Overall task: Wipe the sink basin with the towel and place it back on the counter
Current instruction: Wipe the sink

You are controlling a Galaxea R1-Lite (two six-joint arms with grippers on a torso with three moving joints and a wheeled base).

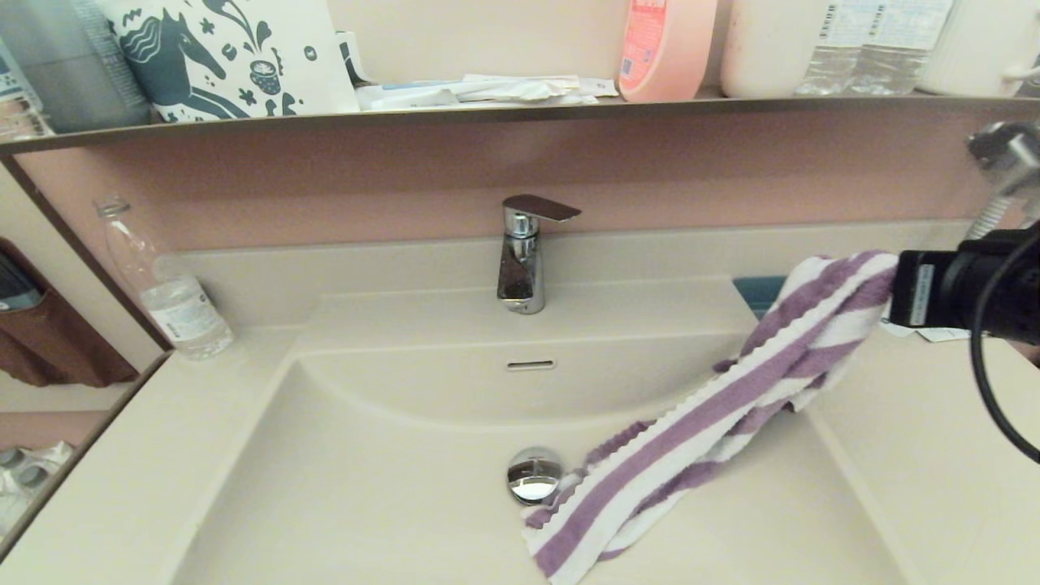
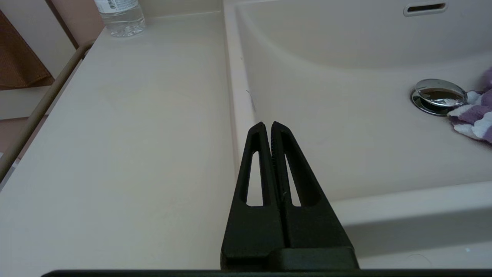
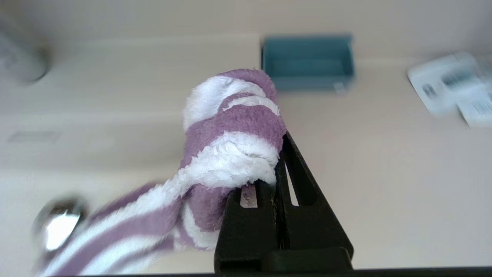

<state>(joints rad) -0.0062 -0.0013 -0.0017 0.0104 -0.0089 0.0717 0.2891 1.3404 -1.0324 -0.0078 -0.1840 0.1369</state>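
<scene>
The purple and white striped towel (image 1: 731,406) hangs from my right gripper (image 1: 894,292), which is raised over the right rim of the sink basin (image 1: 366,487). Its lower end trails down the basin wall to the floor beside the chrome drain plug (image 1: 535,475). In the right wrist view the right gripper (image 3: 278,154) is shut on a bunched end of the towel (image 3: 230,127), above the counter (image 3: 384,173). My left gripper (image 2: 267,125) is shut and empty, low over the basin's front left corner (image 2: 238,115); the towel's tip (image 2: 474,117) lies by the drain.
A chrome faucet (image 1: 524,260) stands behind the basin. A water bottle (image 1: 175,301) stands on the left counter. A small blue tray (image 1: 760,292) and papers (image 3: 449,86) lie on the right counter. The shelf (image 1: 520,110) above carries a horse-print bag, a pink bottle and other bottles.
</scene>
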